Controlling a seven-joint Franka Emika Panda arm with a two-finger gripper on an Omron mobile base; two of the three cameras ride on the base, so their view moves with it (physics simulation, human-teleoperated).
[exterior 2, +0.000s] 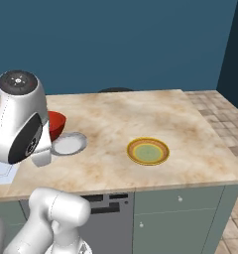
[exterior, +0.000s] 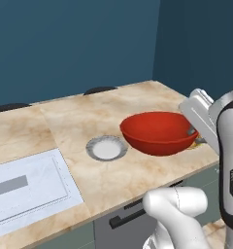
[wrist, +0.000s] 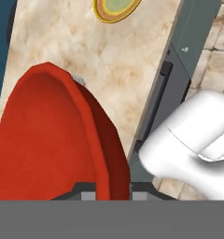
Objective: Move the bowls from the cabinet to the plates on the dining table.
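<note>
Pinched on the rim of the red bowl, the fingers sit one inside and one outside its wall at the bottom of the hand view, part open with that thick wall filling the gap between them. From the left base view the gripper meets the bowl's right edge, hand slanting down from the upper right, with the white arm standing tall beside it. Beneath all this spreads the table, beige marble with brown veins, backed by a dark blue wall; grey-green fronts run below its edge, and tiled floor shows at the right. A pale mat lies on the table's left part. The bowl (held level, mouth up) hangs just right of the grey plate. Well apart to the right lies the yellow plate, bare, with a greenish centre.
</note>
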